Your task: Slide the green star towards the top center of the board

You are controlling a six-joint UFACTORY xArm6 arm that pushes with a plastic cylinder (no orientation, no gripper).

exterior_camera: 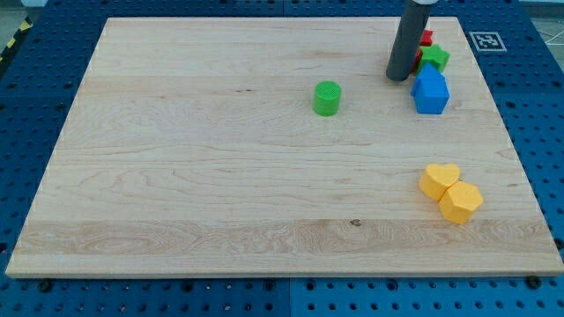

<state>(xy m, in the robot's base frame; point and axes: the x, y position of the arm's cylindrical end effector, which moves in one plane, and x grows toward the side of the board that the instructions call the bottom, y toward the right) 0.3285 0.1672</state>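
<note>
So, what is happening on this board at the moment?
My tip sits near the view's top right, just to the left of the green star, which lies beside a red block and a blue block. The star is not yet at the top center. A green cylinder stands apart, mid-board.

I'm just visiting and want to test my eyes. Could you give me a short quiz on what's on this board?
1. True or false: the green star lies near the view's top right corner of the board.
2. How many yellow blocks are there?
3. Which block stands alone near the middle: A) blue block, B) green cylinder, C) red block?

Key: 1. True; my tip is just to its left. 2. Two: a yellow heart touching a yellow hexagon. 3. B.
</note>
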